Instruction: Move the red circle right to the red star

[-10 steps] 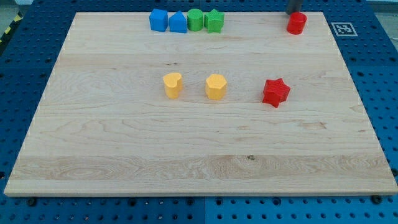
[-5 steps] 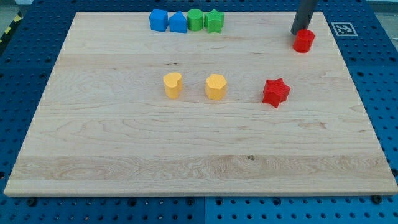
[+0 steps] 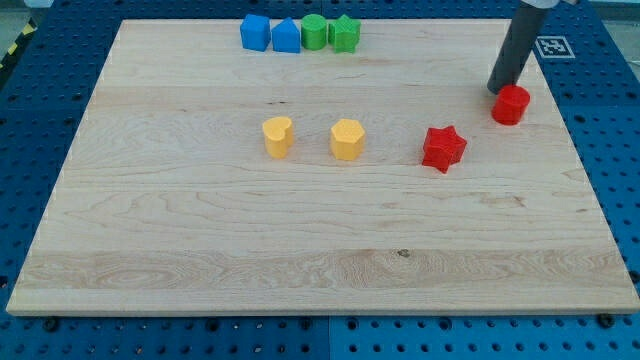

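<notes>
my tip (image 3: 499,89) seemingly touching red circle (image 3: 511,104) at its 11 o'clock | red star (image 3: 443,148) at circle's 8 o'clock, apart | your rig shows no pincer

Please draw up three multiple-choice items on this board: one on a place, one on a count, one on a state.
1. Where is my tip relative to the red circle?
A. at its upper left edge
B. far below it
C. beside the yellow blocks

2. How many blocks are on the board?
A. six
B. eight
C. ten

3. Are the red circle and the red star touching?
A. yes
B. no, wood shows between them
C. stacked

Answers: 1 A, the rod ends at the circle's upper left; 2 B, two blue, two green, two yellow, two red; 3 B, a gap shows.
</notes>
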Robot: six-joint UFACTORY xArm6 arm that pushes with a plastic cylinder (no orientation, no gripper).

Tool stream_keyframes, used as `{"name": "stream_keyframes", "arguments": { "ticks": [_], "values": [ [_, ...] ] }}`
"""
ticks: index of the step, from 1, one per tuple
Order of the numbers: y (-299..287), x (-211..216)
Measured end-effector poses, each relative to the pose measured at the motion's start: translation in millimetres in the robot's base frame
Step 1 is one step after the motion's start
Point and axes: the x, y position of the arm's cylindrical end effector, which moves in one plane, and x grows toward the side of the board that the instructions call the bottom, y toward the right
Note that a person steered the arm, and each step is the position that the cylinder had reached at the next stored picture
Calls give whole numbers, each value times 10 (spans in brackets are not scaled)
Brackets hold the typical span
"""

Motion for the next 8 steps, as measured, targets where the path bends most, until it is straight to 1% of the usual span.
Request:
{"name": "stream_keyframes", "arguments": {
  "ticks": [5, 8],
  "values": [
    [485, 682],
    [524, 552]
  ]
}}
